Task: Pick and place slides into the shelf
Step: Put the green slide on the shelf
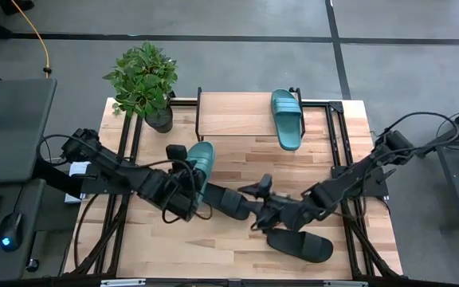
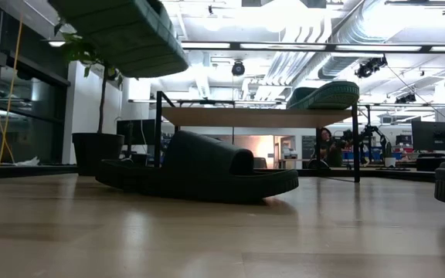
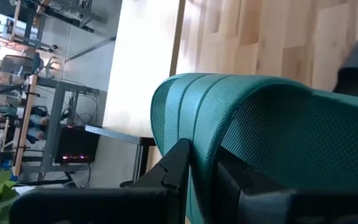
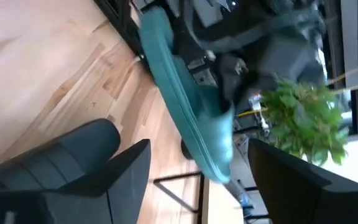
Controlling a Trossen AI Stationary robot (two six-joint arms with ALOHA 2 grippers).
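Note:
My left gripper [image 1: 188, 187] is shut on a teal slide [image 1: 201, 159] and holds it above the table's middle; in the low view its sole [image 2: 122, 31] hangs high. A second teal slide [image 1: 287, 118] lies flat on the shelf's [image 1: 237, 112] plank top. One black slide [image 1: 229, 203] rests on its sole on the table between the arms, and another black slide [image 1: 300, 245] lies nearer the near edge. My right gripper [image 1: 259, 206] is open, well above the first black slide. My left gripper pinches the teal slide at the near edge of its wide strap [image 3: 202, 168], with one finger [image 3: 176, 168] on each side of the teal rubber. The fingers come in slanting down from the table's left. The slide is lifted clear of the table and tilted. Of my right gripper, no finger [image 4: 126, 174] touches the black slide.
A potted plant [image 1: 144, 80] stands at the table's far left corner, close to the shelf's left legs. The shelf top has bare plank [image 1: 229, 104] left of the teal slide. The arms' black base rails [image 1: 118, 215] run along both table sides.

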